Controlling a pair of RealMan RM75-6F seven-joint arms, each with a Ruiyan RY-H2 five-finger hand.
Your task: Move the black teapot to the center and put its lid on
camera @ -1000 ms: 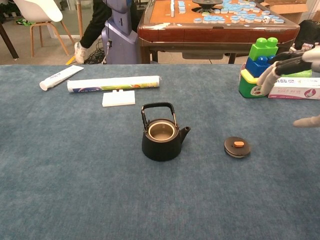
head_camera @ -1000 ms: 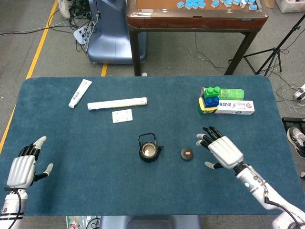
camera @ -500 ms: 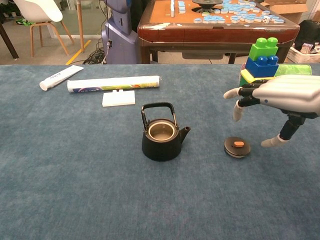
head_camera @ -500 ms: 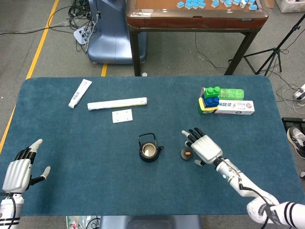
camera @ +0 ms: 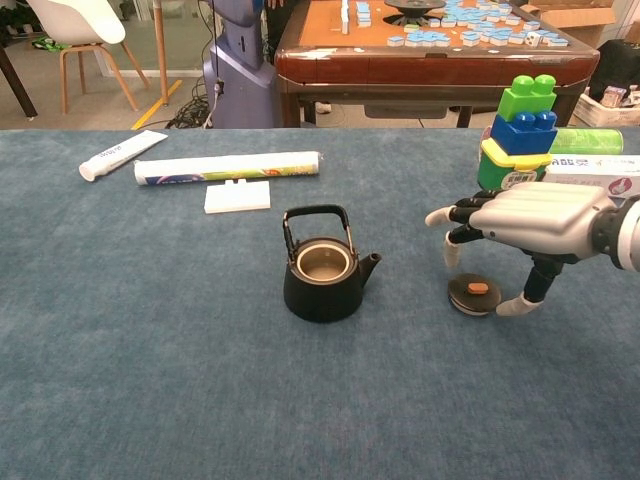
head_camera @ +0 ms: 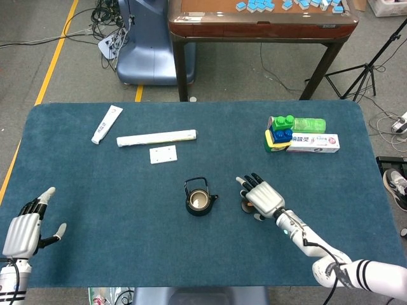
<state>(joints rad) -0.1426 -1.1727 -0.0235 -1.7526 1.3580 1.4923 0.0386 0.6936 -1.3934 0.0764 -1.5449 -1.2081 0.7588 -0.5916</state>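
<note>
The black teapot stands upright and uncovered at the middle of the blue table, handle raised, spout to the right. Its round black lid with an orange knob lies flat on the cloth to the right of the pot. My right hand hovers palm-down right over the lid with fingers spread, thumb tip down beside the lid's right rim; in the head view the hand hides most of the lid. My left hand hovers open at the table's near left edge, holding nothing.
At the back left lie a white tube, a long white roll and a small white card. At the back right stand stacked toy blocks and a toothpaste box. A wooden table stands beyond.
My right hand has moved left and down from the right side of the table to just above the lid. The left hand has slid a little back toward the near edge.
</note>
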